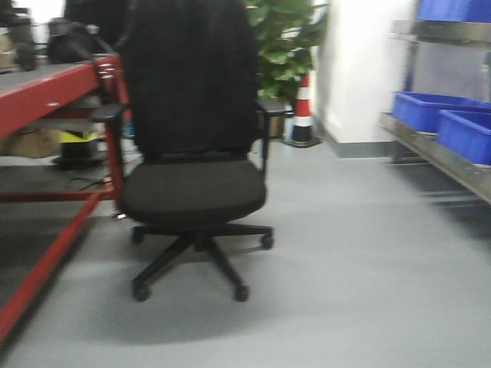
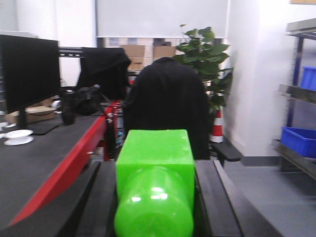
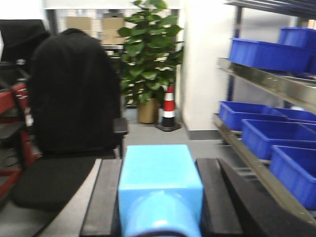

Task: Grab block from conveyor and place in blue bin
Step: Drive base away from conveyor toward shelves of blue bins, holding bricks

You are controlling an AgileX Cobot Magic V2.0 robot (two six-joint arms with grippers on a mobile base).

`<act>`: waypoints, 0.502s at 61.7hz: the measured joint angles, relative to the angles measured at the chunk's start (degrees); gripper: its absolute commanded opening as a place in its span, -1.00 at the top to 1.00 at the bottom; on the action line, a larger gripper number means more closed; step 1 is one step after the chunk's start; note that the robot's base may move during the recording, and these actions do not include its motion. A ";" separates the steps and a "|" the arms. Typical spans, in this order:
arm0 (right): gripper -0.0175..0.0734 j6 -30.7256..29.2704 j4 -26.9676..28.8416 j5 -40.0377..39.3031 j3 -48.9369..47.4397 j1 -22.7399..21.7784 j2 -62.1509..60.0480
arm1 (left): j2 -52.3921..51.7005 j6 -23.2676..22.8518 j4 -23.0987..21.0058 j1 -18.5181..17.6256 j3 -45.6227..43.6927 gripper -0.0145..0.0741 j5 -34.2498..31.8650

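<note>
A green block [image 2: 154, 150] is gripped between the closed left fingers [image 2: 216, 190], clear of the red-framed workbench [image 2: 44, 163] seen at the left. A light blue block [image 3: 160, 170] is clamped between the right fingers [image 3: 215, 190]. Blue bins [image 3: 256, 52] are ranged on metal shelving [image 3: 266, 81] to the right. A black office chair [image 1: 192, 153] is seen ahead on the grey floor [image 1: 368, 253].

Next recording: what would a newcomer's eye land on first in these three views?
The bright green block clamped in the left claw fills the lower left wrist view. A light blue block sits the same way in the right claw. In the front view a black office chair stands in the middle of the grey floor, with blue bins on the shelf at right.
</note>
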 measured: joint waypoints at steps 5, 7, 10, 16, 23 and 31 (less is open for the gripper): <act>0.97 0.00 0.00 0.00 0.00 0.00 0.00 | 0.00 0.00 0.00 0.00 0.00 0.92 0.00; 0.97 0.00 0.00 0.00 0.00 0.00 0.00 | 0.00 0.00 0.00 0.00 0.00 0.92 0.00; 0.97 0.00 0.00 0.00 0.00 0.00 0.00 | 0.00 0.00 0.00 0.00 0.00 0.92 0.00; 0.97 0.00 0.00 0.00 0.00 0.00 0.00 | 0.00 0.00 0.00 0.00 0.00 0.92 0.00; 0.97 0.00 0.00 0.00 0.00 0.00 0.00 | 0.00 0.00 0.00 0.00 0.00 0.92 0.00; 0.97 0.00 0.00 0.00 0.00 0.00 0.00 | 0.00 0.00 0.00 0.00 0.00 0.92 0.00</act>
